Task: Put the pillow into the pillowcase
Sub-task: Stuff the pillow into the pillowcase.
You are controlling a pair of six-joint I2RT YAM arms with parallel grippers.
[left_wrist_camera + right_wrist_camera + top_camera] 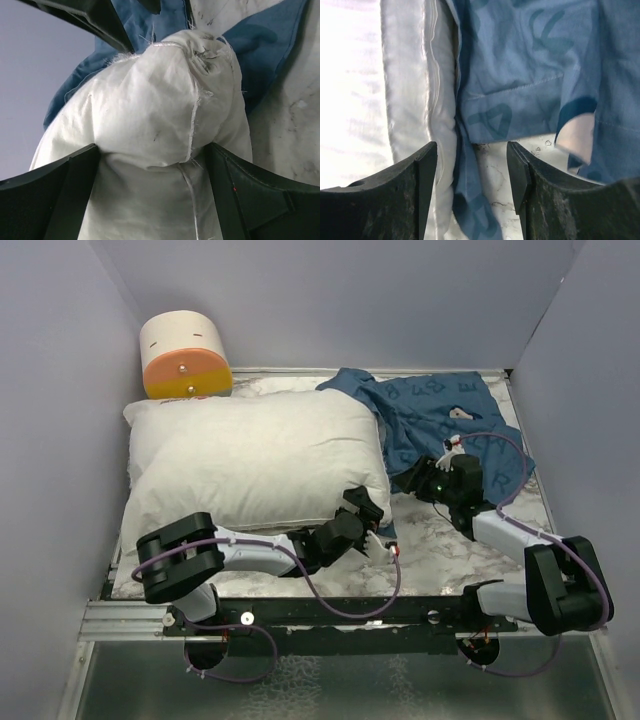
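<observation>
Left gripper (pixel 152 150) holds its jaws wide astride the near corner of the pillow (pixel 250 455). The right gripper (pixel 471 147), jaws also apart, straddles the hem of the pillowcase (pixel 520 75) beside it. It should probably pinch only the upper layer, so the mouth opens.

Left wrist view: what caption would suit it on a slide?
Left gripper, jaws wide, straddling a frayed corner of the white pillow, blue pillowcase behind.

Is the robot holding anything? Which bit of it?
The left tool has a corner of the pillow between its wide jaws; whether it grips cannot be told. The right tool is open around the pillowcase edge, holding nothing.
</observation>
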